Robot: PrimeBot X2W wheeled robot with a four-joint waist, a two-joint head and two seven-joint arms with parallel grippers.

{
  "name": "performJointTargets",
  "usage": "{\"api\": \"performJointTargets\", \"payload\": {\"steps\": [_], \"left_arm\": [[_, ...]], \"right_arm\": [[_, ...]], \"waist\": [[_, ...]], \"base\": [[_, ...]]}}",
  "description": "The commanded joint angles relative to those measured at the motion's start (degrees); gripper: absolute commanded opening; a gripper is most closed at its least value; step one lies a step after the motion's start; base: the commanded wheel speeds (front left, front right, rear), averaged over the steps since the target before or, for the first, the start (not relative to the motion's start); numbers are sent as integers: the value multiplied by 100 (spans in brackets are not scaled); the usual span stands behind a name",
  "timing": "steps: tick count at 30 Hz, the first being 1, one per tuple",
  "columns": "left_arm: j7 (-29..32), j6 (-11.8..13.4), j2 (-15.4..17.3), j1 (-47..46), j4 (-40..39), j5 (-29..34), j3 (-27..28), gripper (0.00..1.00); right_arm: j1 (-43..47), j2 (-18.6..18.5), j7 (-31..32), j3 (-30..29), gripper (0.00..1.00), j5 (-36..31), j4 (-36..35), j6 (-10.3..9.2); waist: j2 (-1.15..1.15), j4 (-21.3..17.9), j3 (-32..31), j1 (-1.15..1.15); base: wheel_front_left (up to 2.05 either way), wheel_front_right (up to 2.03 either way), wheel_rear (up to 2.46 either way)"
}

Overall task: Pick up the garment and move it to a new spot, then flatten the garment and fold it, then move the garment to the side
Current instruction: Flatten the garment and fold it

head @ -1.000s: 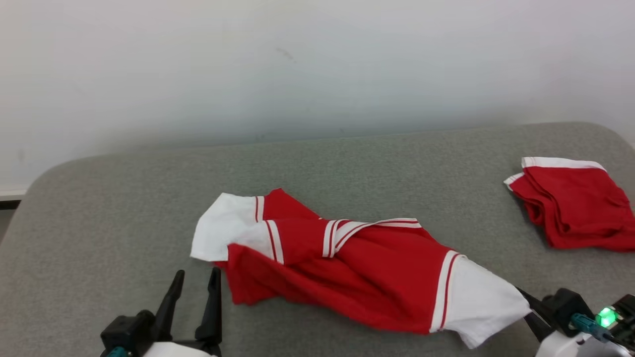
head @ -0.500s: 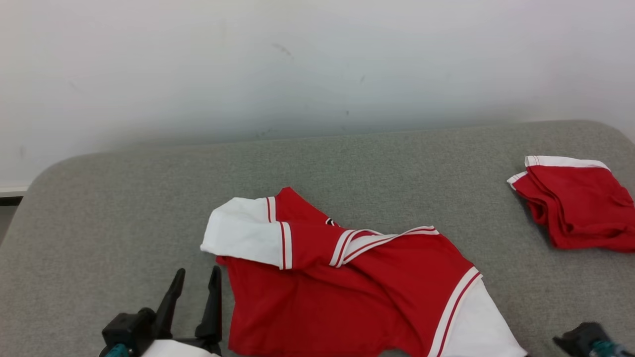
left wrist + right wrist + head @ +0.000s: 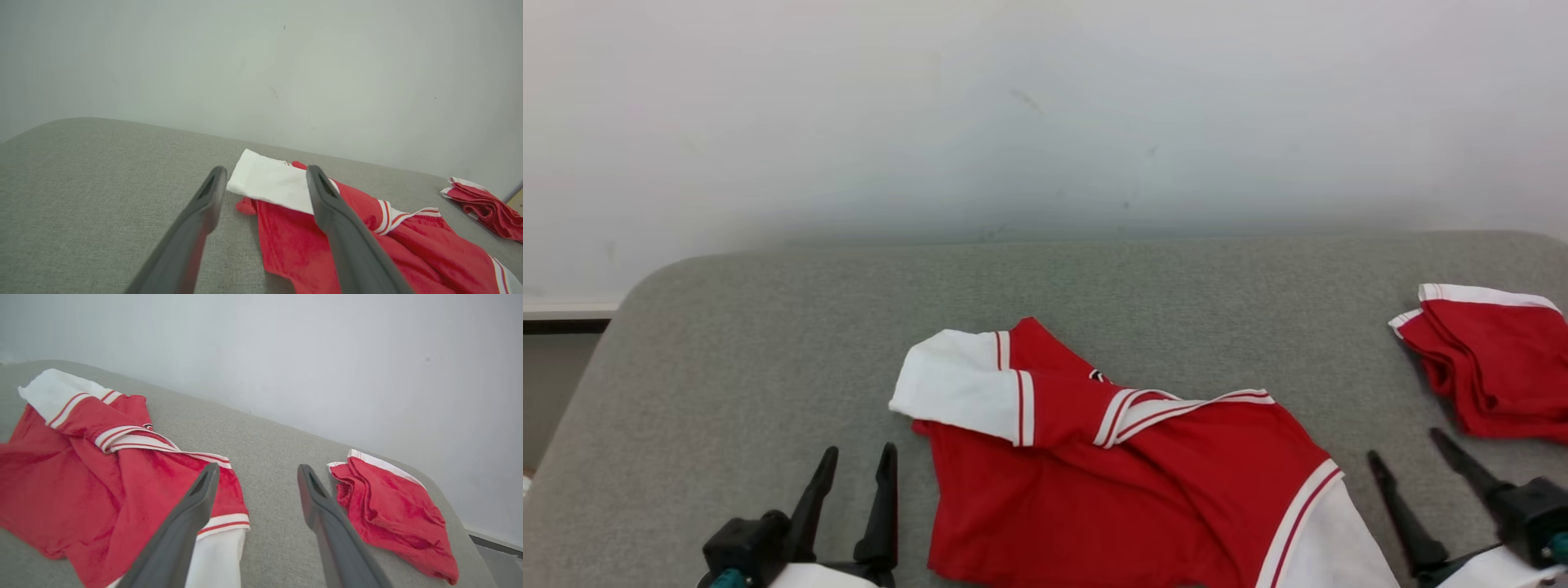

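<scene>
So the red-and-white garment [image 3: 1127,482] is lying crumpled on the gray fabric-covered counter [image 3: 768,367], about the middle of the near side. One white sleeve is flopped across the top left of it, and the other white sleeve runs off toward the robot at the lower right. The striped collar is twisted across the middle, so it's not flat at all.

Both arms sit low at the near edge, pointing away from the robot toward the pale wall [image 3: 1013,122]. The left fingers [image 3: 883,498] are spread wide with nothing between them, and they're parked just beside the garment's left edge without touching it. In the left wrist view they angle forward over the counter and frame the white sleeve lying beyond them.

The right fingers [image 3: 1401,506] are spread wide too – also empty. They point into the bare strip of counter between the garment's near sleeve and a second red piece with white trim [image 3: 1494,367], which is folded up over at the far right. Can't tell whether either set of fingertips is actually resting on the counter.
</scene>
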Motion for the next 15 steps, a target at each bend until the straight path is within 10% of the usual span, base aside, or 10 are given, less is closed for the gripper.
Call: {"api": "performJointTargets", "payload": {"steps": [1,15], "left_arm": [[-1,-18,4,10,19,3,-12,100],[-1,-45,-13,-109,80,36,-153,100]], "right_arm": [[49,155,-175,90,100,-75,58,-13],[-1213,221,-359,1594,100,244,1401,-13]], "waist": [[0,92,-20,0],[0,751,18,0]], "base": [[0,0,0],[0,0,0]]}}
